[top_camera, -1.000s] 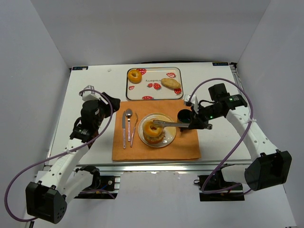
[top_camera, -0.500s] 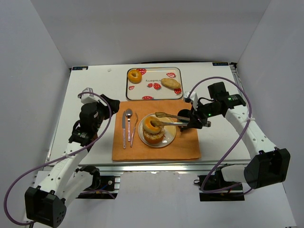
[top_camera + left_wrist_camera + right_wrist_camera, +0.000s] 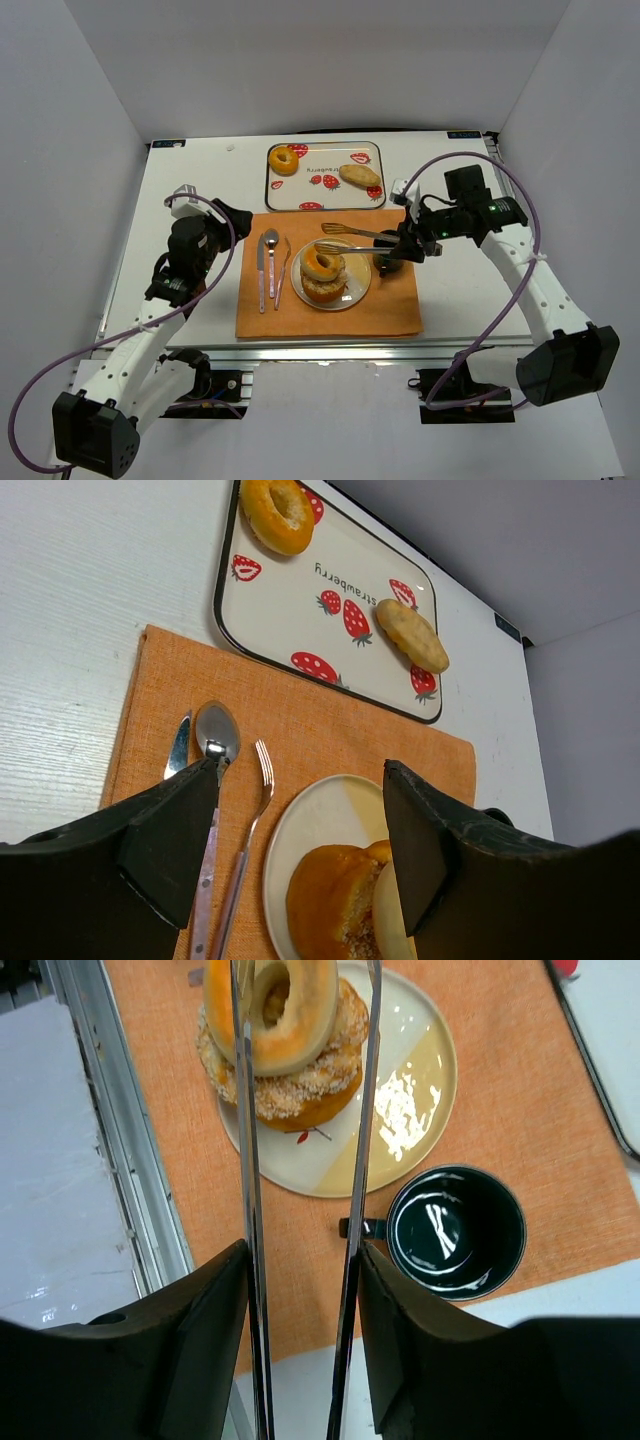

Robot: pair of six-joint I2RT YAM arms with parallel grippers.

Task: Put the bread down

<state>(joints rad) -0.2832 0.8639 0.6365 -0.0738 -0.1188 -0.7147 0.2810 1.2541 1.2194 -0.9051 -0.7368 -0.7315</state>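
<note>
**Bread ring (image 3: 322, 264) on the plate stack, tongs (image 3: 350, 248) spread**

**Top view.** A round plate (image 3: 358, 272) sits on an orange placemat (image 3: 390, 310) on the white desk (image 3: 190, 170). The plate carries a crumb-coated bun (image 3: 322, 291), and the bread ring lies on top of it. A dark mug (image 3: 388, 264) stands just beside the plate, on its right. A knife (image 3: 262, 270), spoon (image 3: 271, 255) and fork (image 3: 283, 270) lie side by side left of the plate. Behind the placemat, a strawberry-print tray (image 3: 320, 168) holds a second ring (image 3: 284, 160) at its left end and an oblong roll (image 3: 359, 176) at its right. The right arm reaches in from the right. The right end effector (image 3: 405, 245) points the tongs left, toward the plate. The left arm is bent over the desk left of the placemat, and the left end effector (image 3: 232, 222) is well apart from the plate.

**Left wrist view.** The left end effector stands wide, with nothing between its fingers. It faces the cutlery and the plate.

**Right wrist view.** The right end effector grips the tongs by both arms. The tong arms are spread: one crosses over the bread ring and the other passes just beside it. Contact with the bread cannot be determined. The mug interior shows only a dark, glossy surface.
</note>
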